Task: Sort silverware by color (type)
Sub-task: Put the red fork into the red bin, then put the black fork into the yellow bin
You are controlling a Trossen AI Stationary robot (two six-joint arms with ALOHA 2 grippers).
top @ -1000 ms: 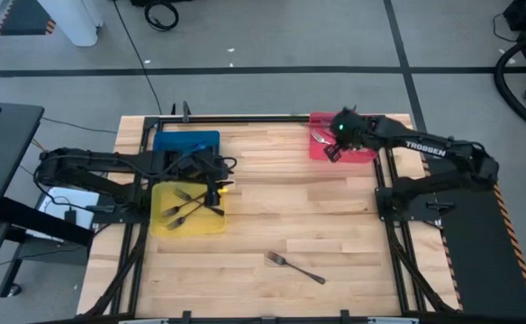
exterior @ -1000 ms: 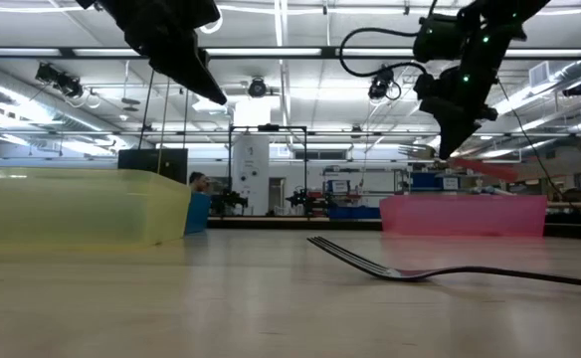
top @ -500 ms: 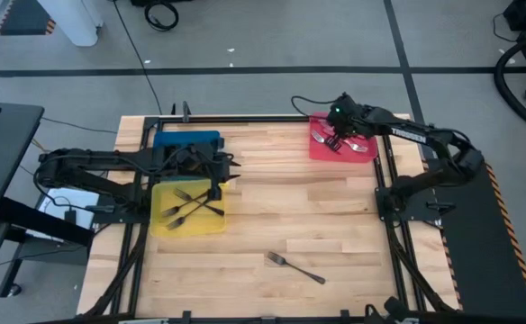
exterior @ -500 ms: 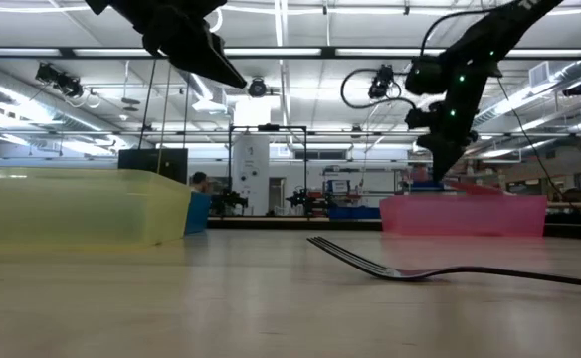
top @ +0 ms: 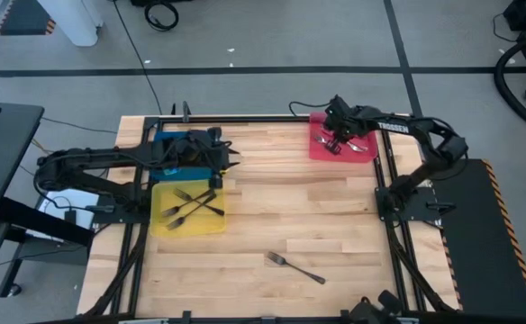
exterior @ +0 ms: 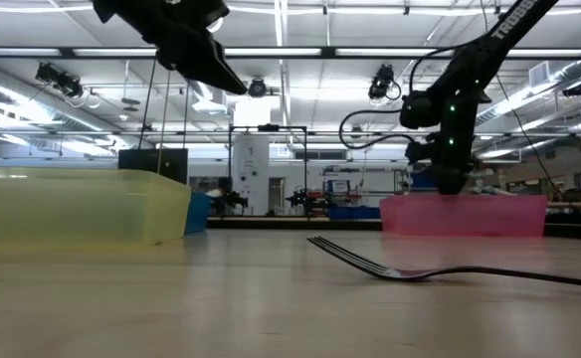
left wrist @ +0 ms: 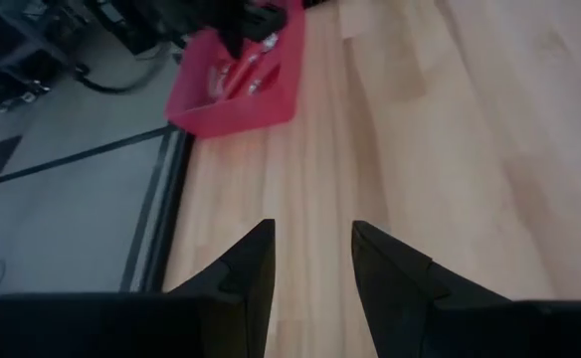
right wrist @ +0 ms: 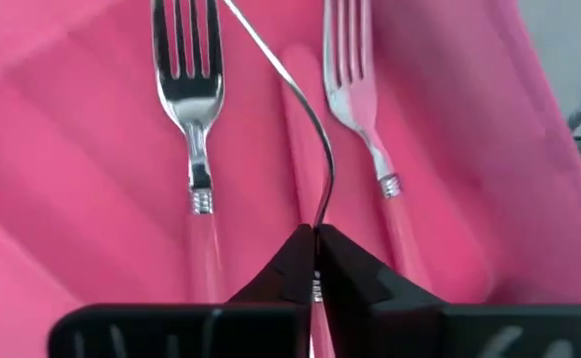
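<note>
My right gripper [top: 333,144] hangs low over the red tray [top: 367,153], shut on a fork [right wrist: 322,169] that shows edge-on. Two pink-handled forks [right wrist: 186,89] [right wrist: 355,94] lie flat on the tray floor beside it. My left gripper [top: 222,165] hovers open over bare wood just to the right of the blue tray [top: 180,141], with nothing between its fingers [left wrist: 261,264]. Several dark forks [top: 191,205] lie crossed in the yellow tray. One grey fork [top: 294,267] lies alone on the table near the front edge. My right gripper pinches the fork's thin metal neck [right wrist: 320,221] between its two fingertips, close to the ferrule. The fingers come steeply from above. The fork stands on edge and arches away from the fingers over the tray floor. Whether its tines touch the tray I cannot tell.
Black frame rails [top: 385,193] run along the table's left, right and far sides. In the low view the lone fork [exterior: 420,270] lies in the foreground, with the yellow tray wall [exterior: 82,204] and the red tray wall [exterior: 465,214] behind it.
My right gripper has swung toward the table's far edge and sunk behind the red tray's wall with its fork, rolling as it went. My left gripper has drifted toward the far edge, away from the yellow tray, and has rolled a little, staying open.
</note>
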